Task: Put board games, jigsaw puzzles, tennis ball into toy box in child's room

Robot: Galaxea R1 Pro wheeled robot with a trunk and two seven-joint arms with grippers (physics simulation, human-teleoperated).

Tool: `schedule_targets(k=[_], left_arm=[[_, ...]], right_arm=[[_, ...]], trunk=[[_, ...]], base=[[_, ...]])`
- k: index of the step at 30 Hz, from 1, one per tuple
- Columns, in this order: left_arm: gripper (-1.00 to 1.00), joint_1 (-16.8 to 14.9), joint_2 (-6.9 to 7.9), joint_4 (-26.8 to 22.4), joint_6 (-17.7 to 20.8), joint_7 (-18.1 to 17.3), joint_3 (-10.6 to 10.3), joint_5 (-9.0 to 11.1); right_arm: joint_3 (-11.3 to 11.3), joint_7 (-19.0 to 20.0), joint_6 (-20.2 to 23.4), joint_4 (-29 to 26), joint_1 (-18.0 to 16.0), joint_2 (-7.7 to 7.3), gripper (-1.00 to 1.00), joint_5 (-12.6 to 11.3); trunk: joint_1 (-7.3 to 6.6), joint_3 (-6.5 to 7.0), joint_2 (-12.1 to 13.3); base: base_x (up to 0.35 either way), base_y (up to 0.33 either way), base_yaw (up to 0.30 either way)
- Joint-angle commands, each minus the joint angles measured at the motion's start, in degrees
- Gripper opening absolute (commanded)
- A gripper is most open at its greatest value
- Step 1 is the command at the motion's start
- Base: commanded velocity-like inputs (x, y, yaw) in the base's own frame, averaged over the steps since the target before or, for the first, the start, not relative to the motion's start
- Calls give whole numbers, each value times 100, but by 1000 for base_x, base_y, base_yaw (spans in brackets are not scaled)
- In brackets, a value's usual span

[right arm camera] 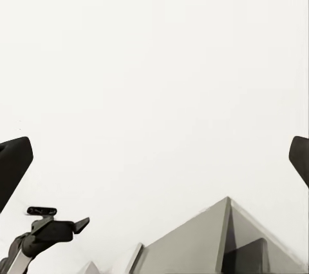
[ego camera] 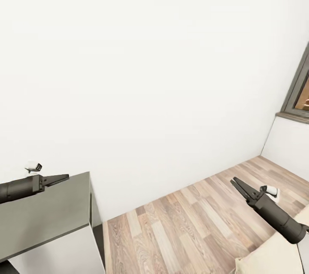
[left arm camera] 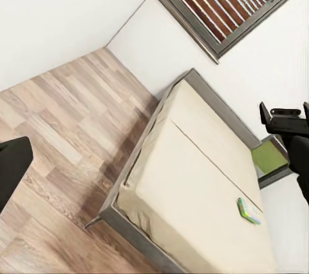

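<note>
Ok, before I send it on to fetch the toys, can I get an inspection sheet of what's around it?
Surface: bed, plain beige mattress.
Job's things: one flat green game box lying on the bed.
Clutter: nothing seen.
End effectors: left end effector and right end effector both open, holding nothing.
Cables: nothing seen.
Surroundings: white wall, wood floor, dark grey desk, slatted window.

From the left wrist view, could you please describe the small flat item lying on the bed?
Find the low bed with the plain beige mattress under the slatted window. Near one edge of it lies a thin flat game box, green, and the sole coloured thing on the mattress.
</note>
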Motion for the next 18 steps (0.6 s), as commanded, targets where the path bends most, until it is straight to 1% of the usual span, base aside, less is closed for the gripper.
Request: schedule_targets(k=[1, 8, 18], left_arm=[[100, 0, 2, -2, 61, -25, 2, -7], [100, 0, -1, -5, 61, -25, 1, -6], [100, 0, -1, -7, 55, -25, 1, -8]], right_arm=[[-5, 7, 32, 7, -4, 0, 100, -16], [-19, 6, 25, 171, -4, -12, 100, -21], [-32, -1, 24, 238, -4, -16, 100, -24]], trunk=[[1, -4, -6], [1, -4, -6], [1, -1, -6]], base=[[-183, -143, -281], [-220, -134, -281], [-242, -131, -281]])
